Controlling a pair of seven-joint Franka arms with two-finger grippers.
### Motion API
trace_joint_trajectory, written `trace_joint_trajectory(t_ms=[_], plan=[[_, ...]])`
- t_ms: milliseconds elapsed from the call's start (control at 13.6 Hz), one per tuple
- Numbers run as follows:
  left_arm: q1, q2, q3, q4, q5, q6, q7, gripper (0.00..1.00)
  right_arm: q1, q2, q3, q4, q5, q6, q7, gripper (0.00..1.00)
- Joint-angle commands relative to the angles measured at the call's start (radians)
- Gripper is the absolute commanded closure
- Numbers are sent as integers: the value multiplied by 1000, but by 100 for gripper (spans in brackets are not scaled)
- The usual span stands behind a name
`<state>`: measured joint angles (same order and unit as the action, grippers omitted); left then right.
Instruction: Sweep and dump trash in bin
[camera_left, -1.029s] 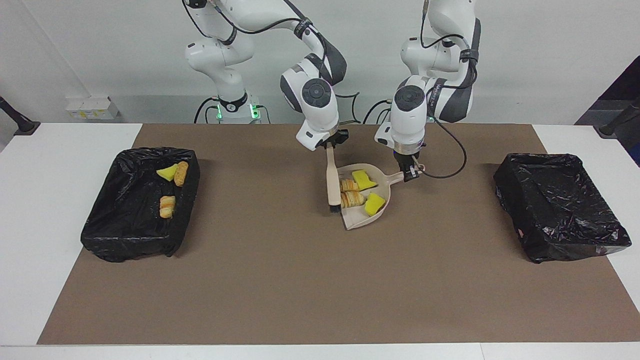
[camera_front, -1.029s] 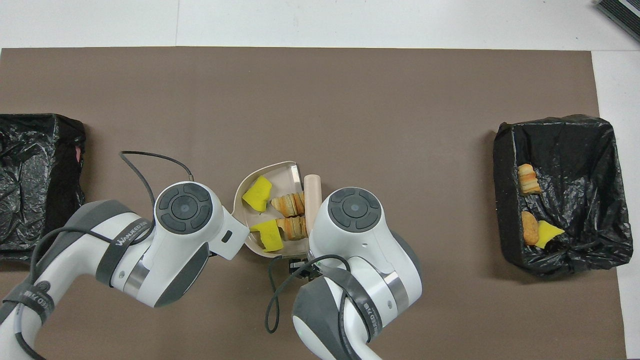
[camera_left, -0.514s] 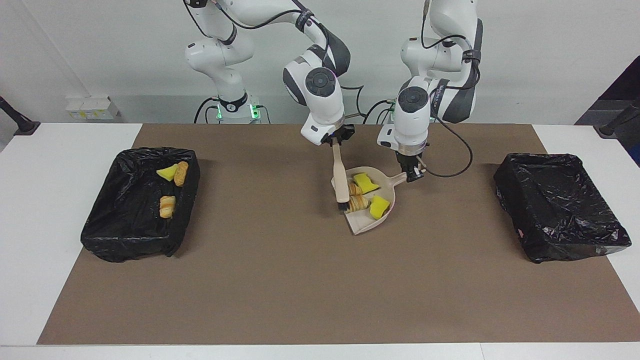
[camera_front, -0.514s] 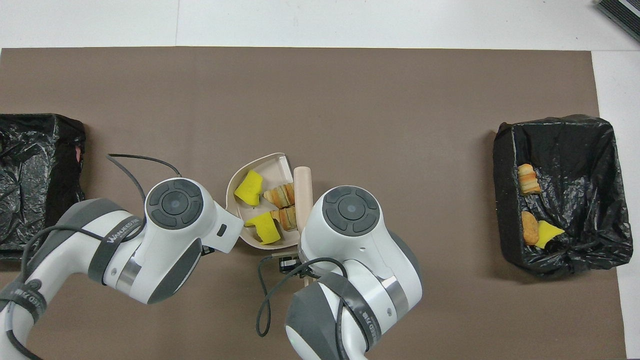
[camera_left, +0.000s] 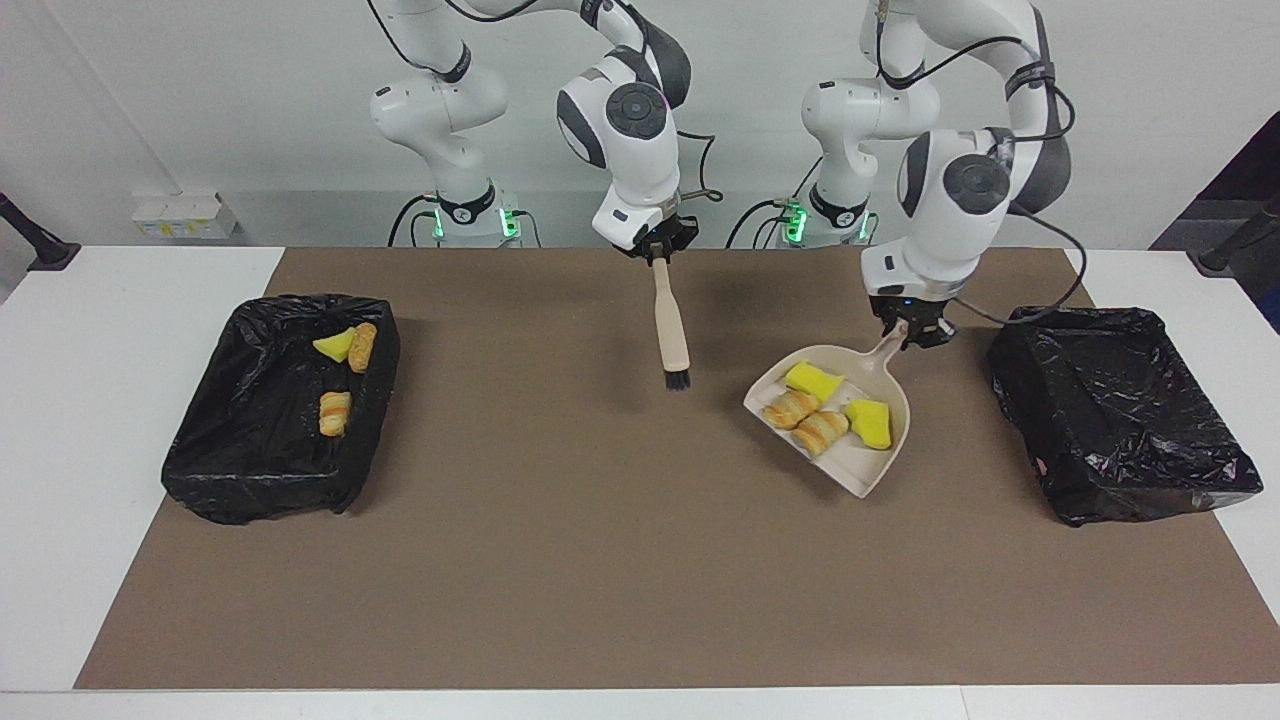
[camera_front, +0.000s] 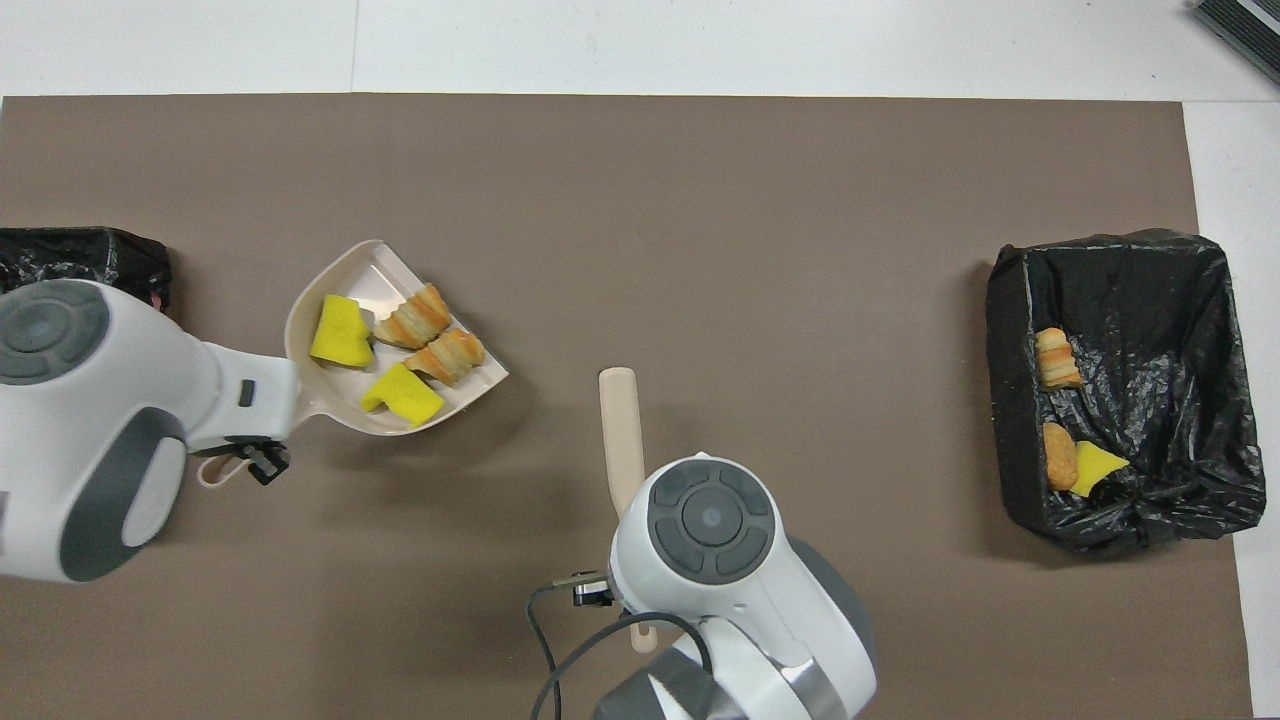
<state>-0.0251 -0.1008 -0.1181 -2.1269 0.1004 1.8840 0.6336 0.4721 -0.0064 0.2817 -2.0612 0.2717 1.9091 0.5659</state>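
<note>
My left gripper (camera_left: 914, 334) is shut on the handle of the beige dustpan (camera_left: 862, 466), which it holds above the mat beside the empty black-lined bin (camera_left: 1120, 420) at the left arm's end. The pan (camera_front: 368, 272) carries trash: two yellow bits (camera_left: 812, 379) (camera_left: 870, 424) and two bread pieces (camera_left: 790, 407) (camera_left: 822, 430). My right gripper (camera_left: 656, 252) is shut on the beige brush (camera_left: 670, 330), which hangs bristles down over the mat's middle. In the overhead view the brush (camera_front: 620, 430) shows, and the right wrist hides that gripper.
A second black-lined bin (camera_left: 270, 430) at the right arm's end holds one yellow bit (camera_left: 335, 346) and two bread pieces (camera_left: 362, 346) (camera_left: 335, 412). It also shows in the overhead view (camera_front: 1180, 300). A brown mat (camera_left: 560, 560) covers the white table.
My left gripper has carried the loaded dustpan away from the brush toward the bin at the left arm's end. My right gripper has lifted the brush and drawn it back toward the robots.
</note>
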Motion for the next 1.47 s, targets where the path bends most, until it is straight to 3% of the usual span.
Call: trace_joint_trajectory(t_ms=[0,220,441,808,1102,1249,1396], plan=[[91,-28,18,96,-21,-94,-12,100,64,-44,4,-71,-16,44,104,100],[203,-28,24,174,-54,-100,9,100,155,-8,4,-83,-6,47,233,100],[329,-19,26,246,-56,-135,15,100,255,28,4,-180,-5,238,331,100],[479,16,55,329,-39,-154,78,100,284,66,5,-186,30,275,315,100],[629,82,60,343,132,13,419,100,281,65,5,-200,83,272,244,100],[637,101,60,358,208,38,601,100,278,66,4,-198,84,272,239,100],[636,104,60,361,309,64,658,100,270,74,4,-191,84,262,239,98]])
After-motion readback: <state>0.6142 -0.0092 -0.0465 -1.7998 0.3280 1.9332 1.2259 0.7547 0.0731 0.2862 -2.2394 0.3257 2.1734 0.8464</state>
